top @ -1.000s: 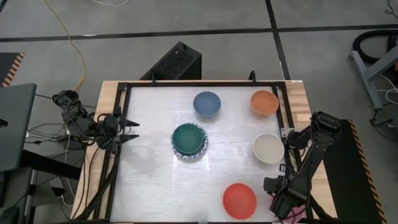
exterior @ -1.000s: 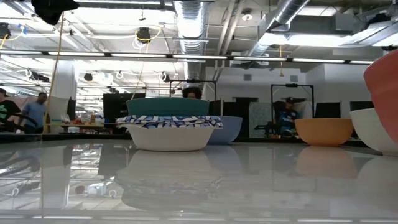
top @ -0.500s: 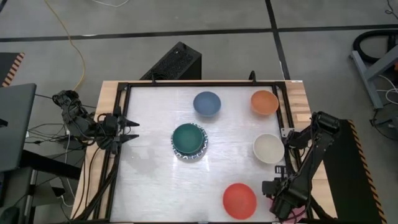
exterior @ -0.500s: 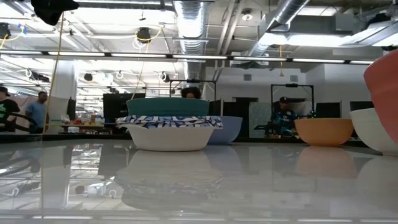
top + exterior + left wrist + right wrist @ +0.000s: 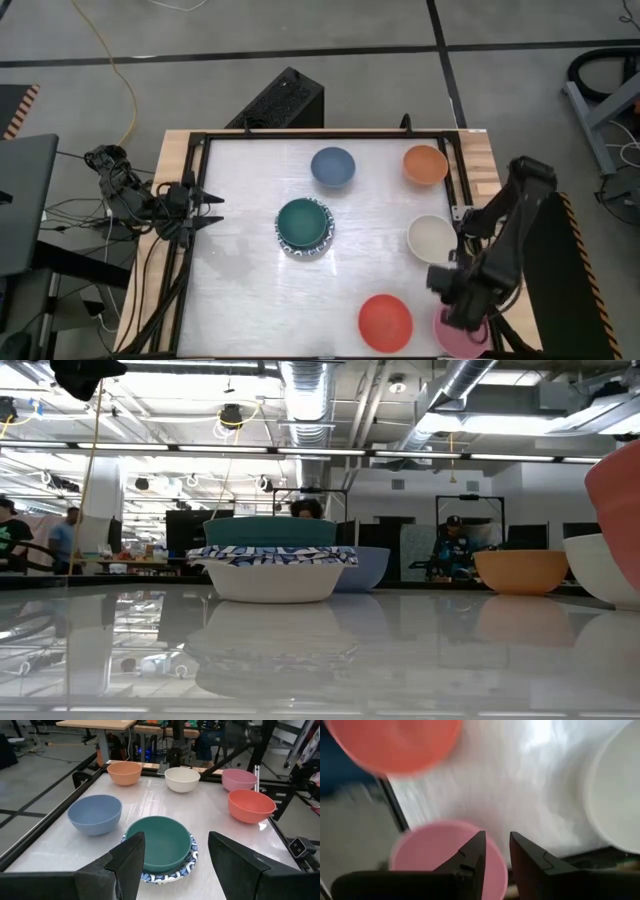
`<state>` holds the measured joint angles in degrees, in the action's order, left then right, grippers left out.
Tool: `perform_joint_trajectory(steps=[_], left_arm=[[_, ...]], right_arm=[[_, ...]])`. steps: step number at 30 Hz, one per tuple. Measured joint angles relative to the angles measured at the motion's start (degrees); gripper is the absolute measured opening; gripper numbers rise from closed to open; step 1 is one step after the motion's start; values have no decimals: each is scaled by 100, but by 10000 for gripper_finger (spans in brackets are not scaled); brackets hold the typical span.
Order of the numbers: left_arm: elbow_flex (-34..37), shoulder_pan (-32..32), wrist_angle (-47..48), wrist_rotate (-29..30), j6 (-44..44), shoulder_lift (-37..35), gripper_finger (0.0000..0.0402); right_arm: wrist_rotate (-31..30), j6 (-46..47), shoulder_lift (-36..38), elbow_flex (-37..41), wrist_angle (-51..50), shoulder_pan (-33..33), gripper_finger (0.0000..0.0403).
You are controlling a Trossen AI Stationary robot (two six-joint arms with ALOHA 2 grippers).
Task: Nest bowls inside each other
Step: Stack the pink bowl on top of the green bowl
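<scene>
Red bowl point(image 5: 385, 322) beside pink bowl point(image 5: 460, 335)

1. We're in a big open robotics lab or industrial workspace, with exposed ducts point(image 5: 305, 390) and pipes running under the ceiling.
2. Long strip lights point(image 5: 330, 453) stretch across it.
3. Bare concrete floor point(image 5: 300, 30) is marked with dark lines, and a yellow cable point(image 5: 118, 70) trails over it.
4. Beyond the table point(image 5: 250, 290), wooden desks point(image 5: 97, 724) stand on that floor.
5. People point(image 5: 450, 545) sit and stand at workstations in the background.
6. A framed test table carries two robot arms point(image 5: 510, 230).
</scene>
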<state>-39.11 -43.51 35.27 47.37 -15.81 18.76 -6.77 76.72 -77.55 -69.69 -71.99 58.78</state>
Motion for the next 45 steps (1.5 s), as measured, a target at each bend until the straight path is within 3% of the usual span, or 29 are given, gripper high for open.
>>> perform_joint_trajectory(steps=[5, 10, 14, 19, 27, 36, 45], left_arm=[[0, 0, 0, -2, 6, 0, 208], [0, 0, 2, -2, 9, 0, 208], [0, 0, 4, -2, -21, 0, 208], [0, 0, 2, -39, -39, 0, 208], [0, 0, 3, -251, 17, 0, 208], [0, -2, 69, -407, 26, 117, 208], [0, -2, 138, -501, -61, 398, 208]], right_arm=[[-877, 499, 628, 0, 44, 138, 108], [-955, 171, 542, 0, 49, 337, 108], [-733, -331, 139, 0, 139, 459, 108], [-499, -26, -375, 0, 154, 311, 108], [1244, -308, -877, 4, 485, 90, 138], [976, -638, -892, 4, 378, 31, 233], [925, -1218, -895, 252, 259, 57, 224]])
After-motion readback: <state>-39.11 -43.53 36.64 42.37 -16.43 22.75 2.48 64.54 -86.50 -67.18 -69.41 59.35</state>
